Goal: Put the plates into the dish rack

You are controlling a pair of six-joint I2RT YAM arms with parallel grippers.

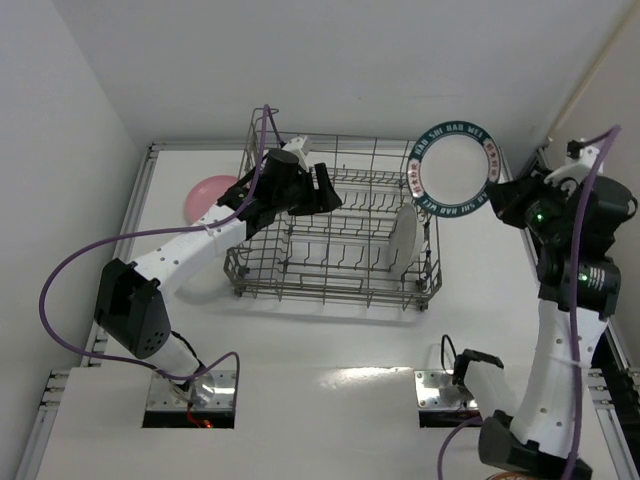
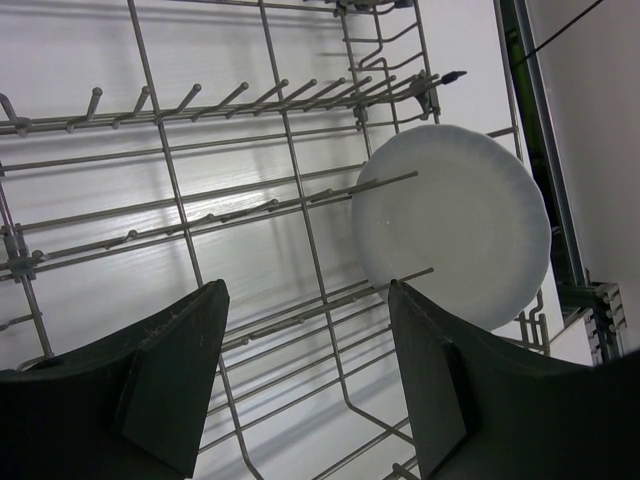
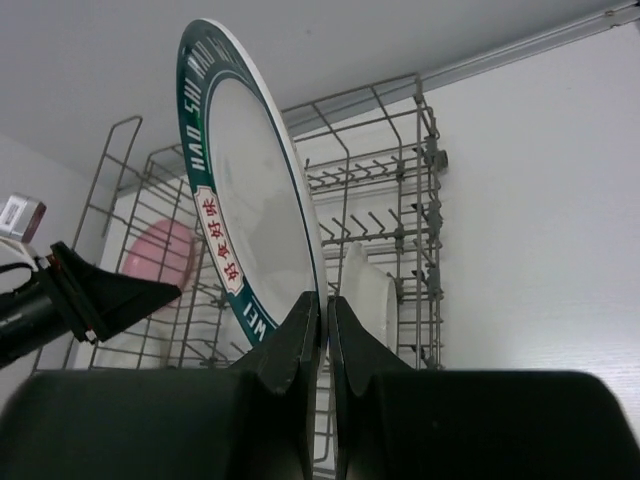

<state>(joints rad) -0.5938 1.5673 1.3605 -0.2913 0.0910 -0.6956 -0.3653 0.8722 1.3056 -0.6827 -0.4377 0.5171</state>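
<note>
Right pincer point(image 3: 322, 308) pinching round teal-rimmed plate point(image 3: 250, 170), grey wire dish rack point(image 1: 330, 288) beside

The only writing I'm finding is running round the dark band of the teal-rimmed plate point(image 1: 455, 172). White capital letters are circling the rim. From overhead they are showing as short words that look like "SHI", "HAO" and "WEI", though they are too small for me to be sure of each letter. In the right wrist view "HAO" is showing near the top of the rim and "WEI" near the bottom. Between them a white panel point(image 3: 222, 252) with a red edge is carrying red Chinese characters, which I cannot make out with certainty.
</note>
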